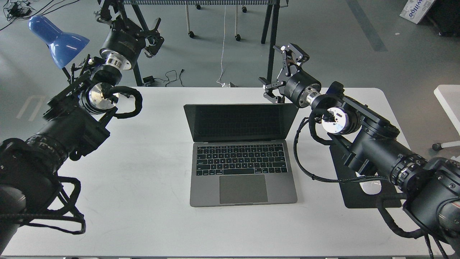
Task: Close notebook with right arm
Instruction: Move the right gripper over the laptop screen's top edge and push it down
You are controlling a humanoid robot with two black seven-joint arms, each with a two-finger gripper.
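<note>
- Notebook (pixel 241 158) sits open mid-table, screen upright and dark.
- My right gripper (pixel 282 73) hangs just behind its top right corner, jaws spread wide, holding nothing.
- Pushing off-centre could twist the lid (or skid the base toward me).

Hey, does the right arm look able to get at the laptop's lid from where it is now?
Probably yes. The right gripper hangs open just behind the notebook lid's top right corner, and nothing stands between them.
</note>
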